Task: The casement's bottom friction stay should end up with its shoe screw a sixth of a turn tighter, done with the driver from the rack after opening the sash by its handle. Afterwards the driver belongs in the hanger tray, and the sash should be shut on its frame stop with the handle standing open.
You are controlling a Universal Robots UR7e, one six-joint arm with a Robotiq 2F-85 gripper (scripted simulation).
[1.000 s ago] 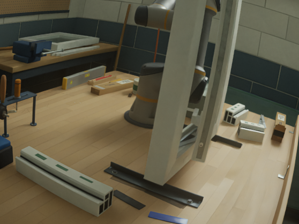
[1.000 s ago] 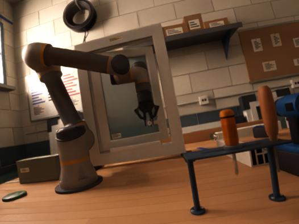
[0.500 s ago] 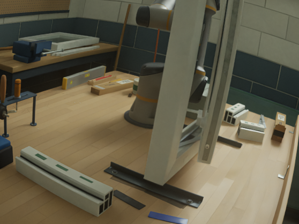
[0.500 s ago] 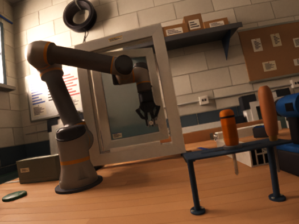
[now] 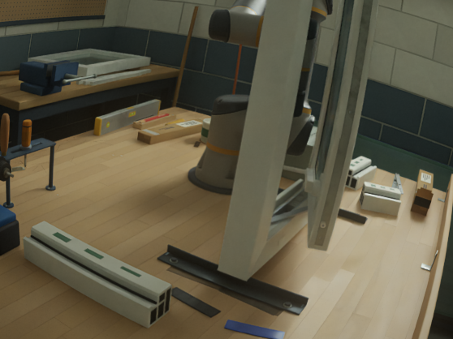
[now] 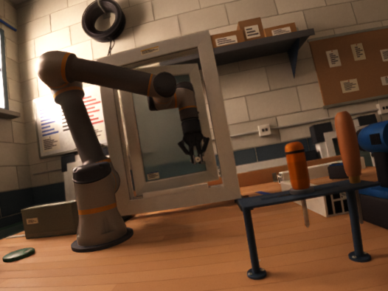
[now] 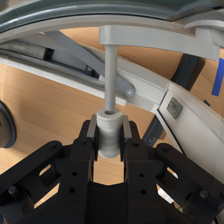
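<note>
My gripper (image 7: pixel 109 136) (image 6: pixel 194 152) is closed on the sash handle (image 7: pixel 109 125), its two finger pads clamped on either side of the grey ribbed grip. The handle's stem rises to the white sash (image 5: pixel 337 134) (image 6: pixel 166 125). The sash stands swung out of the white frame (image 5: pixel 264 138) (image 6: pixel 217 122). The bottom friction stay (image 7: pixel 93 67) (image 5: pixel 290 200) shows as grey arms along the sill, with a pivot screw (image 7: pixel 129 91) at one end. Two orange-handled drivers (image 6: pixel 297 166) (image 6: pixel 347 146) stand in the blue rack (image 6: pixel 306 206) (image 5: pixel 28 154).
Behind the window are the tiled wall and a shelf of boxes (image 6: pixel 254 31). A black base plate (image 5: pixel 231 279) holds the frame on the wooden floor. A long white profile (image 5: pixel 97 275) lies in front. Short profile offcuts (image 5: pixel 373 186) lie beyond the sash. A workbench with a vise (image 5: pixel 44 75) is on the left.
</note>
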